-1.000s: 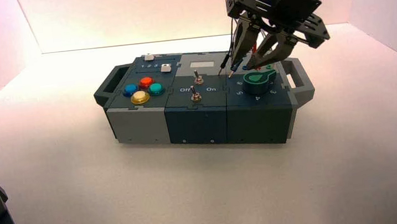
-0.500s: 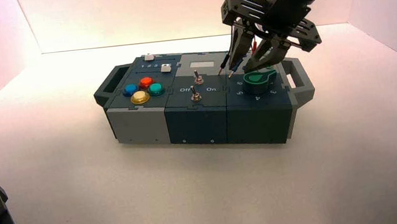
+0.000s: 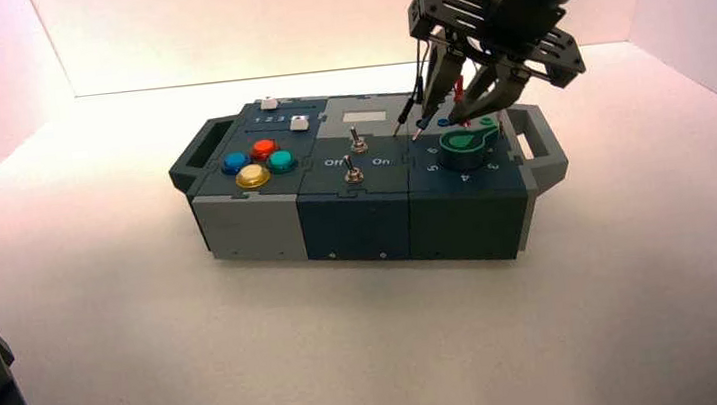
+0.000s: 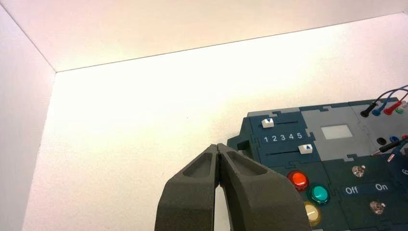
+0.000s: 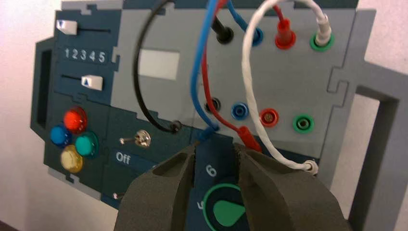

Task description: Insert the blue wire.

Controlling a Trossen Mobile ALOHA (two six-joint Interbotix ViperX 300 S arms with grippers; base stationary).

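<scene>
We see the blue wire's plug point(image 5: 208, 132) at the box's point(image 3: 355, 225) right part, just left of our right hand point(image 3: 442, 117), fingers apart; pin slants near-left; left hand point(image 4: 217, 146) waits left, fingers together

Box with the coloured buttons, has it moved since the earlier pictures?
No: in the high view, the dark blue and grey plastic box hasn't shifted relative to the pale tabletop.

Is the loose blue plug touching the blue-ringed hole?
Apart. The right wrist view shows grey panel between the blue plug and the blue-ringed hole.
</scene>
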